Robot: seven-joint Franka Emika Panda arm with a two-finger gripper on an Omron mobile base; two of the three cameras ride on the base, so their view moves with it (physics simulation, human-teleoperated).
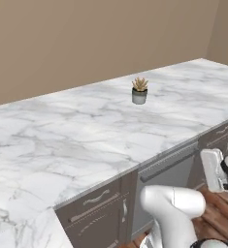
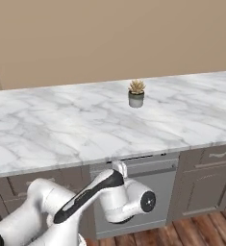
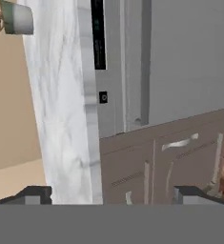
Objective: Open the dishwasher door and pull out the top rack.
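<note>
My fingers are spread wide, holding nothing, rolled sideways to match the bar handle. Dishwasher door is shut under the tabletop edge, below the potted plant; rack hidden inside.

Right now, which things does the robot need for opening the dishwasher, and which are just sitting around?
Needed for the job:
- wide flat grey-silver dishwasher door, shut
- long dark bar handle along its top edge
- robot's open gripper, its dark fingers spread wide

Just sitting around:
- small spiky plant in a grey pot
- white marble countertop
- brown cabinet drawers and doors
</note>
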